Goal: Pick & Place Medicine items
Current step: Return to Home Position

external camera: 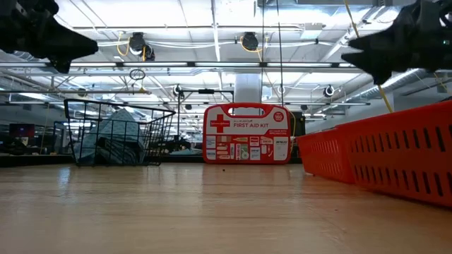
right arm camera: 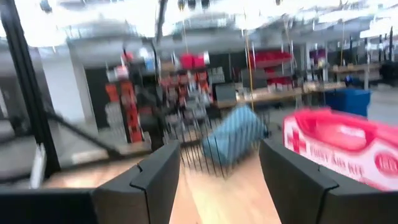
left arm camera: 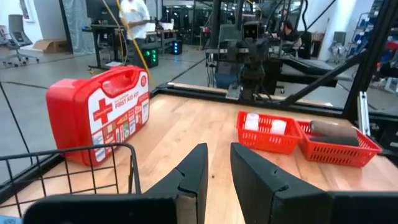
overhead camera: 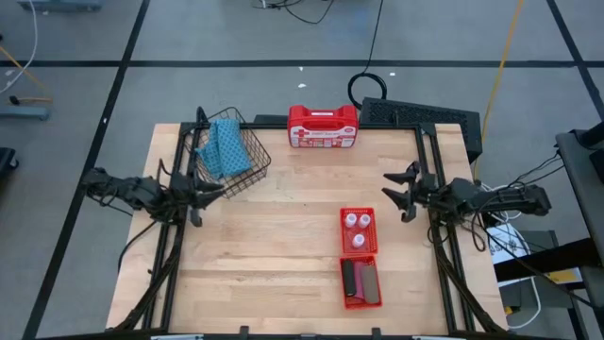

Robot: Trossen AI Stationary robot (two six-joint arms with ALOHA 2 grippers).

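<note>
Three small white bottles [overhead camera: 358, 228] stand in a red tray [overhead camera: 343, 229] on the right half of the table; the left wrist view shows them too [left arm camera: 252, 121]. A second red tray [overhead camera: 344, 293], nearer the front edge, holds the oblong pieces [overhead camera: 361, 281]. There I make out a black one and a brownish one [left arm camera: 333, 127]; a pink one I cannot pick out. My left gripper [overhead camera: 213, 190] hovers at the left side beside the wire basket, open by a narrow gap [left arm camera: 217, 155]. My right gripper [overhead camera: 404, 194] hovers at the right edge, half open [right arm camera: 221, 155], above and right of the bottle tray.
A wire basket [overhead camera: 247, 161] with a blue patterned cloth [overhead camera: 225, 147] sits at the far left. A red first aid case [overhead camera: 323, 127] stands upright at the far edge. Bare wood lies between the grippers. People and workbenches show in the room beyond.
</note>
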